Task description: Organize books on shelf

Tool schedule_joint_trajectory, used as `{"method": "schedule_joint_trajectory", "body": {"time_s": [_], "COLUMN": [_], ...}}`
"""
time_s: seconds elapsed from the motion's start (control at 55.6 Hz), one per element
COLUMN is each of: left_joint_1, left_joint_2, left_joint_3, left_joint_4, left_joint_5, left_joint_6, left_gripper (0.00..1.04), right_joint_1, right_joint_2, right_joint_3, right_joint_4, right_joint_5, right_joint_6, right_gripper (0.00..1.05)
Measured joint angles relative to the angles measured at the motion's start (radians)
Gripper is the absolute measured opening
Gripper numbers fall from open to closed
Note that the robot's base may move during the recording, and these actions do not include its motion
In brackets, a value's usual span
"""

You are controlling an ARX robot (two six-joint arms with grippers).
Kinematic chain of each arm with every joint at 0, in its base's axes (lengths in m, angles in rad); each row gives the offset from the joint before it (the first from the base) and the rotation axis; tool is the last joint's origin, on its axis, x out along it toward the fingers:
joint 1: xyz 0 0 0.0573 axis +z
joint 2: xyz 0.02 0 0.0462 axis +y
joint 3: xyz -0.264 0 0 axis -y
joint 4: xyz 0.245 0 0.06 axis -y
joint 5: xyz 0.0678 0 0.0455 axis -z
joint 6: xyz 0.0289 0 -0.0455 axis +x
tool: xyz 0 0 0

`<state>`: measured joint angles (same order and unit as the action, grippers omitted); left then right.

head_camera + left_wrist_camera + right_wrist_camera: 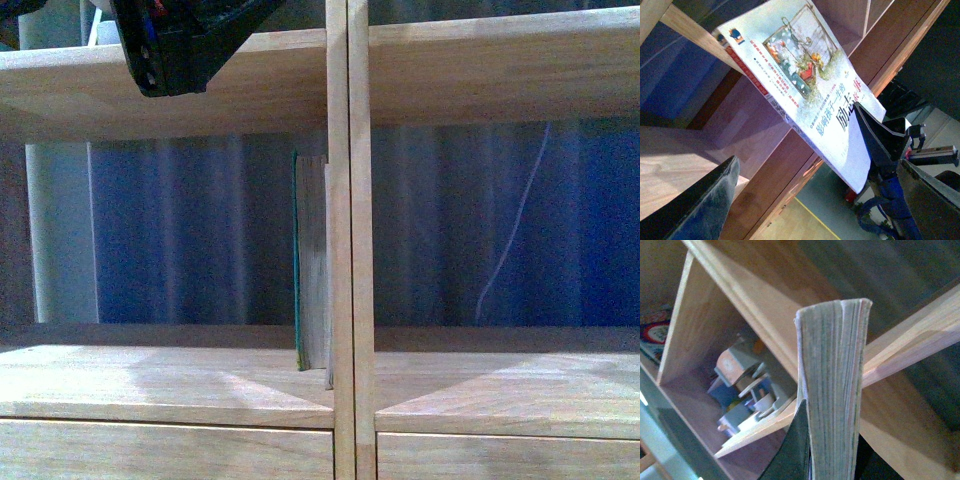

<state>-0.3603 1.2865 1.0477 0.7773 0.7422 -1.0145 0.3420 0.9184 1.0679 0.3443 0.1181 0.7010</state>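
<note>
Gripping the book by a lower corner with right gripper, mid-frame in left wrist view, in front of shelf; holding left gripper wide apart, empty. Looks thick, stiff, glossy, so liable to slip. Better pinched near the spine.

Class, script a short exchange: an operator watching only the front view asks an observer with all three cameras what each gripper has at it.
Operator: What is at the left gripper?
Observer: A thick picture book, cover toward the wrist camera; the jaws stand wide apart.
Operator: And the right gripper?
Observer: It looks shut on the same thick book, seen edge-on, page edges toward its camera.
</note>
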Motion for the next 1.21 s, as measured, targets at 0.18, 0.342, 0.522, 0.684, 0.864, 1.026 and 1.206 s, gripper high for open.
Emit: {"method": "schedule_joint_trajectory", "body": {"time_s": [0.18, 0.342, 0.522, 0.684, 0.864, 1.026, 1.206], "left_joint_1": [-0.02, -0.031, -0.031, -0.03, -0.025, -0.022, -0.022], "left_joint_2": [-0.015, -0.017, -0.017, -0.017, -0.017, -0.017, -0.018], "left_joint_3": [0.0, 0.0, 0.0, 0.0, 0.0, 0.0, 0.0], "left_joint_4": [-0.016, -0.018, -0.014, -0.002, 0.012, 0.03, 0.046], "left_joint_5": [-0.01, -0.025, -0.037, -0.055, -0.084, -0.114, -0.122], "left_joint_6": [0.005, 0.009, 0.007, -0.001, -0.013, -0.037, -0.052], "left_gripper": [0.97, 0.97, 0.97, 0.97, 0.97, 0.97, 0.97], "right_joint_1": [0.055, 0.104, 0.154, 0.223, 0.284, 0.304, 0.304], "right_joint_2": [0.01, 0.013, 0.01, -0.004, -0.003, 0.013, 0.05], "right_joint_3": [0.0, 0.0, 0.0, 0.004, 0.004, -0.002, -0.015], "right_joint_4": [0.017, 0.023, 0.035, 0.043, 0.055, 0.061, 0.064], "right_joint_5": [0.006, 0.035, 0.042, 0.081, 0.08, 0.08, 0.064], "right_joint_6": [-0.009, -0.013, -0.015, -0.032, -0.03, -0.012, 0.018], "right_gripper": [0.07, 0.07, 0.07, 0.07, 0.07, 0.07, 0.07]}}
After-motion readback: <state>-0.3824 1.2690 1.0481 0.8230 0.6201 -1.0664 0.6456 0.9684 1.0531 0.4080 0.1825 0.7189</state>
